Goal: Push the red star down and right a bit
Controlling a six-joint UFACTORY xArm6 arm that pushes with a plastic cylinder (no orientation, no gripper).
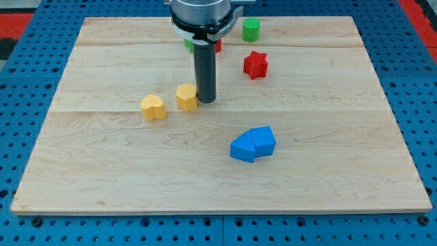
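**A:** Where's the tip [206,101] sitting? No gripper on this arm, so nothing's open or held, just the rod.

**B:** Center of the frame, touching the yellow block [186,97] on its right side. The red star [255,65] is upper right of it, well apart. To shove it down-right, the tip probably needs to get to the star's upper left first.

**A:** Blue blocks [252,144] sit lower on the counter [328,184], roughly that way.

tip [206,101] right of pentagon block [186,97] | star block [255,65] upper-right
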